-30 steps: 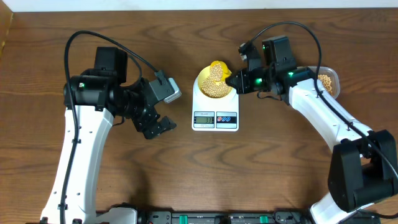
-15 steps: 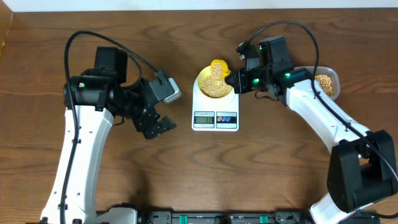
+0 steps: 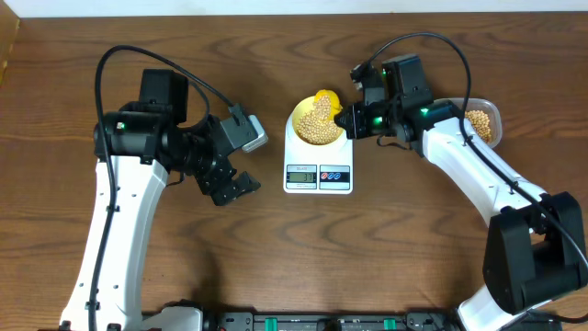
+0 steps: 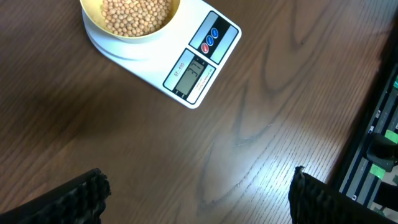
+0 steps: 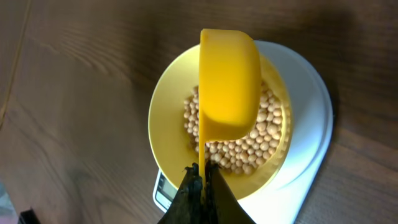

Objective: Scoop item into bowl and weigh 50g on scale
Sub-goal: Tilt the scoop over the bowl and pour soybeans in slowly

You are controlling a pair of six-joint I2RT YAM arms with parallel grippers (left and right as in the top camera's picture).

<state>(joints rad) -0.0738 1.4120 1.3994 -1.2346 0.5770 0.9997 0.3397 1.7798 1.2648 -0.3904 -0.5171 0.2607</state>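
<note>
A pale-yellow bowl (image 3: 298, 122) holding beige beans (image 3: 319, 129) stands on the white scale (image 3: 318, 175) at the table's middle. My right gripper (image 3: 344, 119) is shut on the thin handle of a bright yellow scoop (image 5: 229, 81). The scoop is tipped over above the bowl (image 5: 168, 93), with the beans (image 5: 267, 130) under it. In the right wrist view the right gripper (image 5: 202, 177) pinches the handle just over the bowl's rim. My left gripper (image 3: 234, 188) hangs open over bare wood, left of the scale (image 4: 205, 56). In its wrist view the left gripper (image 4: 199, 183) holds nothing.
A clear plastic tub (image 3: 484, 122) with more beans sits at the right, behind my right forearm. The table's dark front rail with cables (image 4: 379, 143) runs along the near edge. Bare wood lies around the scale.
My right gripper has hardly moved and still holds the scoop tipped over the bowl. The left arm has not moved.
</note>
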